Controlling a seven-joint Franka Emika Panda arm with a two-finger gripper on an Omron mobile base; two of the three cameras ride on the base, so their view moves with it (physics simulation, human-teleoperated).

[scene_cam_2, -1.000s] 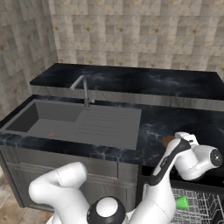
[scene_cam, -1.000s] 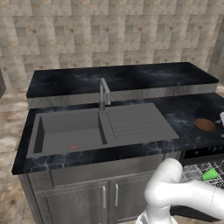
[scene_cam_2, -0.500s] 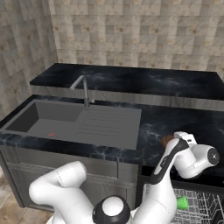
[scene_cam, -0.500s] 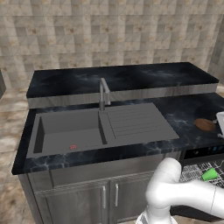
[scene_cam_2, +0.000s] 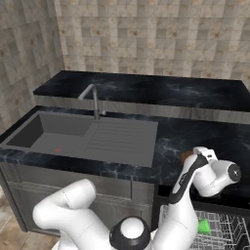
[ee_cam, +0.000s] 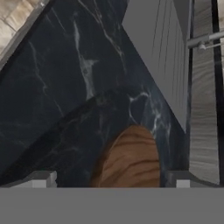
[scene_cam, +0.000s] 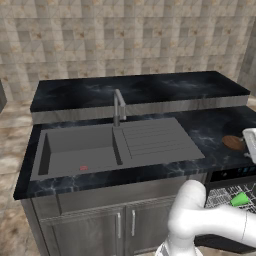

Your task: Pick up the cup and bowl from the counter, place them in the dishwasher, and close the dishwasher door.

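Brown bowl (ee_cam: 129,157) on the black counter (ee_cam: 65,87) near its front edge, lying between my two fingertips (ee_cam: 41,178), my gripper (ee_cam: 114,183) spread wide and holding nothing, green cup (scene_cam: 240,199) in the dishwasher (scene_cam: 231,176) rack below.

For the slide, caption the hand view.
Open gripper above the brown bowl on the black marbled counter.

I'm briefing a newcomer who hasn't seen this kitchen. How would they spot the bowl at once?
Find the grey sink set in the black counter. Past its drainboard, above the dishwasher, lies the bowl: shallow, round, brown and wood-grained, unlike the bright green cup down in the rack.
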